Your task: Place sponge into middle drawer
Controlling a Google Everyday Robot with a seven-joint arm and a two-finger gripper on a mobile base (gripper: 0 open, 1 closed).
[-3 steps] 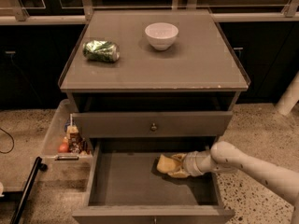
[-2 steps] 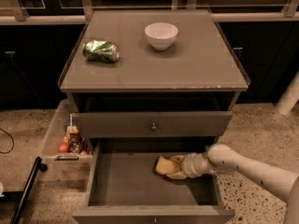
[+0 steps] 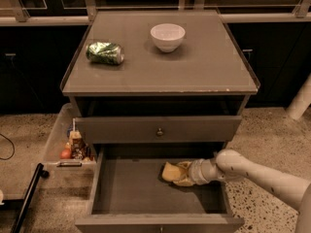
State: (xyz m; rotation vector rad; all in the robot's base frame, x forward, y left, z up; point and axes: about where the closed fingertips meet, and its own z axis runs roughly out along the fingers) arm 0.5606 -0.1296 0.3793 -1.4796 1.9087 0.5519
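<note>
The pale-yellow sponge (image 3: 169,172) lies low in the open middle drawer (image 3: 131,191), right of the middle of its bare grey floor. My gripper (image 3: 181,174) reaches in from the right over the drawer's side wall and is opening at the sponge's right end. The arm (image 3: 252,171) runs off to the lower right. Whether the sponge touches the floor I cannot tell.
A closed drawer front with a round knob (image 3: 159,131) sits just above the open drawer. On the cabinet top stand a white bowl (image 3: 167,36) and a crumpled green can (image 3: 105,53). A tray of small items (image 3: 73,147) is at the left. A white post (image 3: 300,101) stands at the right.
The gripper has begun to open. Nothing else has moved.
</note>
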